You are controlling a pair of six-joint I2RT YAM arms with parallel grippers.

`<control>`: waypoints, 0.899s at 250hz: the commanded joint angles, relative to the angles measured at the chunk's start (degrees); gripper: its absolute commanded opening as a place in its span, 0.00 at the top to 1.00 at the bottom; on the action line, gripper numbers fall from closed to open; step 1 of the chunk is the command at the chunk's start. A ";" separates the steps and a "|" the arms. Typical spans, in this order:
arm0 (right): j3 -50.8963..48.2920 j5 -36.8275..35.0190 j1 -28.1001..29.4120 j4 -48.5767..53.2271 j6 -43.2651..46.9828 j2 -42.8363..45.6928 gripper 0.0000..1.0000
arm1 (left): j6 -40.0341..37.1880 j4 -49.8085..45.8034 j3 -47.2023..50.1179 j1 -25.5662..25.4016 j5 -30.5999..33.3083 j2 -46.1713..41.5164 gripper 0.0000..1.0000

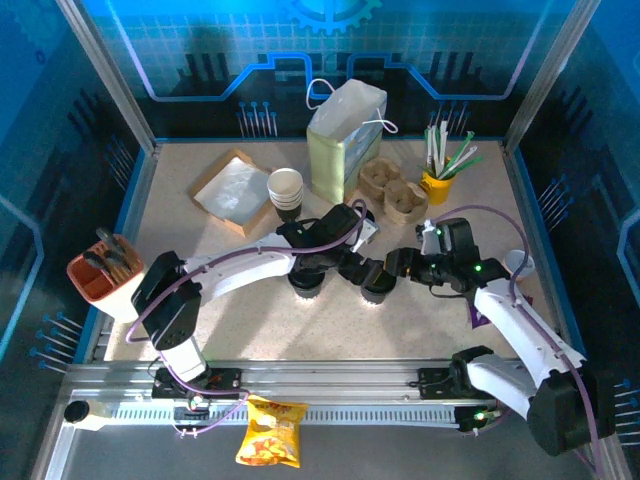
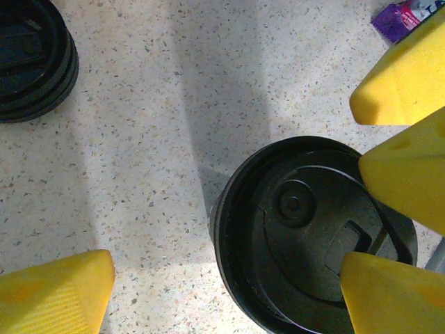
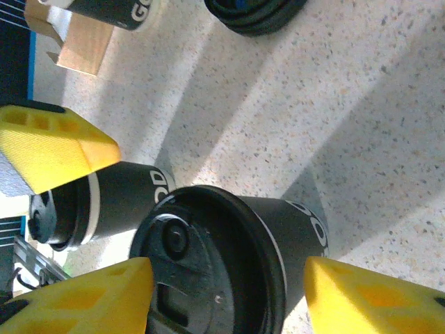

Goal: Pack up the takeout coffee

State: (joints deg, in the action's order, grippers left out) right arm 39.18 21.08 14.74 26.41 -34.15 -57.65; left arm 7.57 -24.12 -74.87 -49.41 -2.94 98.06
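One takeout coffee cup (image 1: 375, 291), dark wall with white lettering and a black lid, stands mid-table just in front of the arms. In the top view, one stack of bare black lids (image 1: 305, 284) sits just left of it. Further back there's one stack of lidless cups (image 1: 286, 192), one paper bag (image 1: 345, 140), one pulp cup carrier (image 1: 395, 188) and one yellow cup of straws (image 1: 437, 185). The right wrist view also catches a second dark lidded cup (image 3: 104, 202) just beside the first. Now the right claw (image 3: 228, 264): roughly half spread, a finger either side of the coffee. One finger looks to be against the lid rim, but a sliver of table shows between the other and the cup wall, so honestly can't tell if it's gripping. The left claw (image 2: 228, 261) is spread wide above the lid, holding nothing.
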 commanded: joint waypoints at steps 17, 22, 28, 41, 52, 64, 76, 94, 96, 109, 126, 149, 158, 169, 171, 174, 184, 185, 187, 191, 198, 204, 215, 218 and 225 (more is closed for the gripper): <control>1.74 -0.18 0.89 4.41 -0.03 0.95 0.39 | 1.12 -0.10 -0.47 -0.11 -0.93 -2.02 0.15; 1.59 -0.43 0.84 4.84 0.11 1.17 0.39 | 1.03 -0.20 -0.35 -0.10 -0.71 -1.92 0.15; 1.41 -0.82 0.86 5.33 0.23 1.43 0.39 | 0.96 -0.19 -0.12 -0.18 -0.42 -1.83 0.15; 0.85 -1.57 0.85 6.61 0.53 1.92 0.40 | 0.97 -0.20 0.16 -0.14 -0.02 -1.49 0.15; 0.18 -1.59 0.89 6.87 0.61 2.31 0.40 | 0.96 -0.07 0.27 -0.08 0.17 -1.23 0.15; -0.55 -1.07 0.90 6.64 0.45 2.47 0.40 | 0.96 0.21 0.34 -0.10 0.09 -0.87 0.15; -1.34 -0.19 0.84 6.17 0.21 2.44 0.40 | 0.93 0.37 0.25 -0.09 -0.04 -0.60 0.15; -2.38 0.15 1.07 5.53 0.10 2.16 0.41 | 0.77 0.43 0.16 -0.13 0.09 -0.09 0.15; -2.45 0.05 1.14 5.43 0.06 2.14 0.41 | 0.71 0.40 0.12 -0.15 0.12 -0.07 0.15; -3.15 -0.07 1.24 5.11 0.13 1.94 0.41 | 0.45 0.40 0.29 -0.16 0.29 0.24 0.16; -4.05 -0.59 1.21 4.72 0.31 1.70 0.41 | 0.04 0.26 0.73 -0.11 0.59 0.71 0.16; -5.24 -1.17 1.22 4.26 0.57 1.33 0.41 | -0.51 -0.20 1.30 -0.12 1.02 1.32 0.16; -5.78 -1.30 1.20 4.06 0.54 1.21 0.42 | -0.65 -0.28 1.69 -0.15 1.09 1.43 0.16; -6.49 -1.59 1.24 3.77 0.53 1.22 0.42 | -0.81 -0.22 2.33 -0.16 1.21 1.42 0.16; -6.62 -1.51 1.25 3.74 0.57 1.22 0.42 | -0.85 -0.18 2.55 -0.14 1.19 1.43 0.16; -6.90 -1.67 1.18 3.59 0.58 1.22 0.43 | -0.87 -0.15 2.80 -0.08 1.26 1.39 0.16; -7.89 -2.12 1.21 3.22 0.50 1.22 0.43 | -1.13 0.11 3.68 -0.16 1.36 1.51 0.16; -7.98 -2.15 1.23 3.17 0.49 1.26 0.43 | -1.10 0.12 3.77 -0.16 1.40 1.56 0.16; -8.15 -2.24 1.25 3.02 0.49 1.19 0.43 | -1.14 0.15 3.94 -0.16 1.46 1.66 0.16; -8.57 -2.35 1.24 2.88 0.46 1.18 0.43 | -1.24 0.25 4.38 -0.16 1.51 1.63 0.16; -9.26 -2.53 1.21 2.49 0.32 1.15 0.44 | -1.33 0.32 5.01 -0.08 1.73 1.93 0.16; -9.74 -2.54 1.21 2.34 0.18 1.09 0.44 | -1.43 0.33 5.53 -0.15 1.67 2.00 0.16; -10.08 -2.40 1.25 1.98 -0.05 1.12 0.44 | -1.40 0.25 5.95 -0.14 1.62 2.30 0.16; -10.02 -2.37 1.20 1.90 -0.04 1.13 0.44 | -1.42 0.20 5.92 -0.07 1.54 2.28 0.16; -9.69 -2.36 1.22 1.99 -0.04 1.23 0.44 | -1.17 -0.11 5.58 -0.15 1.25 2.31 0.16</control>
State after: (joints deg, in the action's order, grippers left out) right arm 32.56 21.52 15.11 24.53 -34.15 -55.22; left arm 7.40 -21.17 -71.85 -49.39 -2.68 98.52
